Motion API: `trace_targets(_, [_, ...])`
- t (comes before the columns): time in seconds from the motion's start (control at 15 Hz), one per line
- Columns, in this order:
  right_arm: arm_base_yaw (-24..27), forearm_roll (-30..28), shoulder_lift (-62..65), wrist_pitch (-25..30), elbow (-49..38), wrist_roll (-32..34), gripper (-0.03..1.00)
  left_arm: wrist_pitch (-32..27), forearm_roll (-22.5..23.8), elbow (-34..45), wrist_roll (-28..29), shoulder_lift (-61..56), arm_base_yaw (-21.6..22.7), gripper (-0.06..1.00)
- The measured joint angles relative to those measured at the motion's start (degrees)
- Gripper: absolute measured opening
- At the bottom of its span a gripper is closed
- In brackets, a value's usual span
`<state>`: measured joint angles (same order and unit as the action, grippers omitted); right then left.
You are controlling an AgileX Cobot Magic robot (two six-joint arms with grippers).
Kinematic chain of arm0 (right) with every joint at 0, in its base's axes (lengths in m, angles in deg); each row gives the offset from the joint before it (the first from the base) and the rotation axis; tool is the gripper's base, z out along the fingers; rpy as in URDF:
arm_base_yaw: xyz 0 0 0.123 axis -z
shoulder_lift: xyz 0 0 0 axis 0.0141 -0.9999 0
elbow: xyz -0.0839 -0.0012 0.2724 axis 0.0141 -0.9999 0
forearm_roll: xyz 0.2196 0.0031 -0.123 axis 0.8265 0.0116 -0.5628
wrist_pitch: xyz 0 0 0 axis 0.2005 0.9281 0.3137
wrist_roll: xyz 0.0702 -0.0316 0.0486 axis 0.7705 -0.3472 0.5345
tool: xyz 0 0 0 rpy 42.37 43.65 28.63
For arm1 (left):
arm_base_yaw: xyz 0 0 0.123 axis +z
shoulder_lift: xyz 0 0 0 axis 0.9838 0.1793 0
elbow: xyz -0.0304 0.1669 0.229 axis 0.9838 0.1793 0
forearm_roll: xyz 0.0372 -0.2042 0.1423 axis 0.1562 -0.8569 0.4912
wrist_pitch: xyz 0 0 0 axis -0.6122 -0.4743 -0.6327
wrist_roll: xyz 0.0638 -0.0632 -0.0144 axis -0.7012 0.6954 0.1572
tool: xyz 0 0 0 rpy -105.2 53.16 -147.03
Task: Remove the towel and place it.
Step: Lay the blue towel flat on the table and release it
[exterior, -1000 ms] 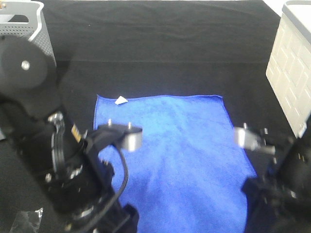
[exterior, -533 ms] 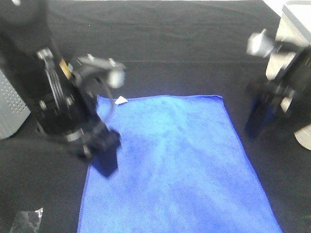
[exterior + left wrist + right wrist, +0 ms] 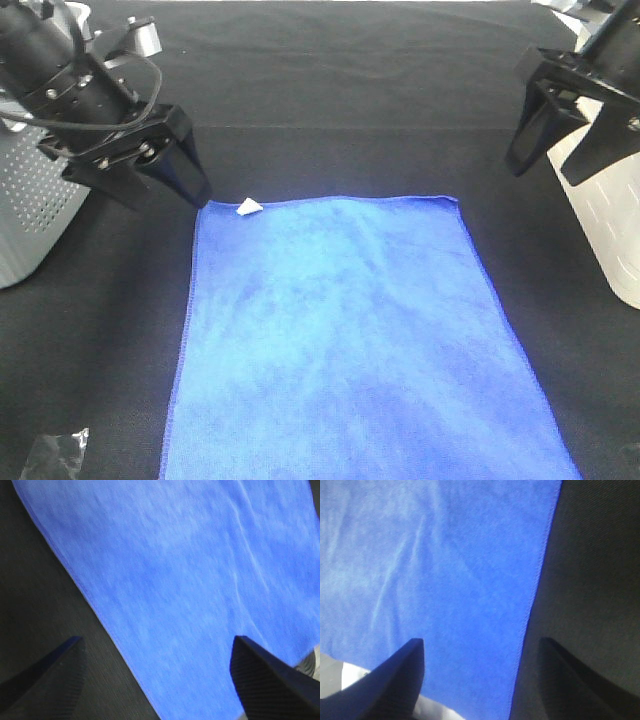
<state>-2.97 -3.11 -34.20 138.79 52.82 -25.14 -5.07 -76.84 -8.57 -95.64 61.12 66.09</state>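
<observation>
The royal-blue towel (image 3: 350,340) lies spread flat on the black table, with its small white tag (image 3: 248,206) at the far left corner. My left gripper (image 3: 167,192) hangs open just left of that corner, above the table and holding nothing. My right gripper (image 3: 543,170) hangs open beyond the far right corner, also holding nothing. In the left wrist view the towel's edge runs between the fingers of the open left gripper (image 3: 157,640). In the right wrist view the towel (image 3: 445,555) and its edge pass between the fingers of the open right gripper (image 3: 481,641).
A grey perforated basket (image 3: 30,200) stands at the far left behind the left arm. A white crate (image 3: 612,230) stands at the right edge behind the right arm. A crumpled scrap of clear plastic (image 3: 55,455) lies at the near left corner.
Both arms have swung from the near side of the table up to the far corners of the towel. The towel has not moved.
</observation>
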Motion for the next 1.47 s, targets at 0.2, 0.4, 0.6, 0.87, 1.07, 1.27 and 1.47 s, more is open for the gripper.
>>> trace_targets(0.2, [0.0,-0.7,-8.5,-0.2,7.2,0.2,0.62,0.1,-0.2,-7.3,-0.3,8.0,1.8,0.73])
trace_targets(0.4, [0.0,-1.0,-18.0,-0.2,17.9,-0.3,0.62,0.3,-0.2,-15.4,-0.3,16.3,2.9,0.73])
trace_targets(0.6, [0.0,-3.0,-26.1,0.5,27.6,-0.6,0.62,0.3,-0.1,-21.5,0.2,23.1,4.1,0.73])
trace_targets(0.87, [0.0,-5.3,-32.9,1.2,32.6,-2.3,0.62,0.0,0.1,-27.2,-0.6,29.6,4.4,0.73])
trace_targets(1.07, [0.0,-5.4,-36.1,-0.1,32.7,-3.8,0.62,-0.2,0.1,-28.4,-0.7,31.6,4.4,0.73])
trace_targets(1.27, [0.0,-5.4,-38.8,-2.2,32.7,-4.4,0.62,-0.2,0.1,-28.4,-0.7,31.7,4.4,0.73])
trace_targets(1.47, [0.1,-5.3,-41.2,-2.5,32.9,-4.9,0.62,-0.2,0.1,-28.4,-1.1,31.7,4.4,0.73])
